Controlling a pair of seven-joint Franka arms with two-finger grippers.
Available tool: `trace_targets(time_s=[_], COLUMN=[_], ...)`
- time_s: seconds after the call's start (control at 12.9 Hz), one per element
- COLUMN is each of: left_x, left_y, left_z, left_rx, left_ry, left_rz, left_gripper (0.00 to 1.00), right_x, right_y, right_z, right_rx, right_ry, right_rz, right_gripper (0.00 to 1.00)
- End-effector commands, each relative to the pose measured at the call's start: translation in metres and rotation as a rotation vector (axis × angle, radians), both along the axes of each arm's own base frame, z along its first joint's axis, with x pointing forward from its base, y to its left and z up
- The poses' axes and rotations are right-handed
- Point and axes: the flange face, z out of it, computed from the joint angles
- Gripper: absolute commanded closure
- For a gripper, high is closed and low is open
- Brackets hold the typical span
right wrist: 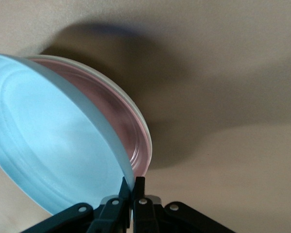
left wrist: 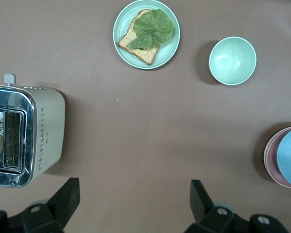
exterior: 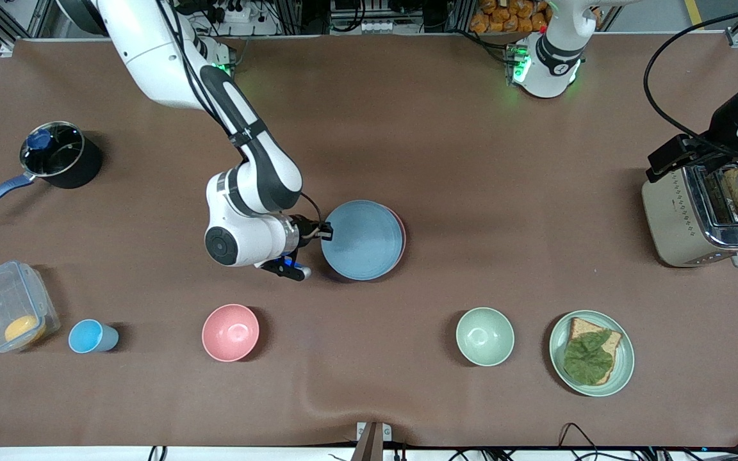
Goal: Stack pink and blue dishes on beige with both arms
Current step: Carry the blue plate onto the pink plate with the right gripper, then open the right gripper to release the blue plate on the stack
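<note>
My right gripper [exterior: 325, 232] [right wrist: 134, 182] is shut on the rim of the light blue plate [exterior: 362, 240] [right wrist: 48, 150]. It holds the plate tilted, the gripped edge raised, over the pale pink plate [exterior: 401, 238] [right wrist: 121, 121] in the middle of the table. A thin cream-beige rim [left wrist: 265, 156] [right wrist: 138, 112] shows under the pink plate; the beige plate is otherwise hidden. The blue plate lies slightly toward the right arm's end of the pink one. My left gripper [left wrist: 135, 199] hangs open and empty high over bare table beside the toaster, where the left arm waits.
A toaster [exterior: 705, 218] with bread stands at the left arm's end. Along the edge nearer the camera sit a green plate with bread and leaf [exterior: 625, 368], green bowl [exterior: 485, 336], pink bowl [exterior: 230, 331], blue cup [exterior: 90, 336] and clear container [exterior: 10, 307]. A black pot [exterior: 61, 157] stands farther away.
</note>
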Motion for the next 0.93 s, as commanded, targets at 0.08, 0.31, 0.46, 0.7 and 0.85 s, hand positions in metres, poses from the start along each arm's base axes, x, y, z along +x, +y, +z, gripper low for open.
trace_targets(time_s=[0.08,0.31,0.46,0.7,0.85], left_x=[-0.004,0.0,0.0,0.0,0.0], left_y=[-0.001,-0.002,-0.003,-0.006,-0.007], left_z=[0.003,-0.002,-0.002,-0.002,-0.002], left_rx=[-0.018,-0.015,-0.012,-0.017,-0.017], left_ry=[0.009,0.018,0.016,0.016,0.016], left_rz=[-0.027,-0.029,-0.033,-0.036,-0.039], left_gripper=[0.0,0.0,0.0,0.0,0.0], right_x=[-0.006,-0.012,-0.013,-0.012,-0.007], right_y=[0.019,0.024,0.022,0.019,0.015], right_z=[-0.005,-0.013,-0.015,-0.02,-0.017], right_rx=[0.006,0.0,-0.004,-0.005,-0.005], right_ry=[0.016,0.027,0.037,0.038,0.034], right_rz=[0.005,0.016,0.019,0.016,0.007], right_gripper=[1.0,1.0,1.0,0.0,0.0])
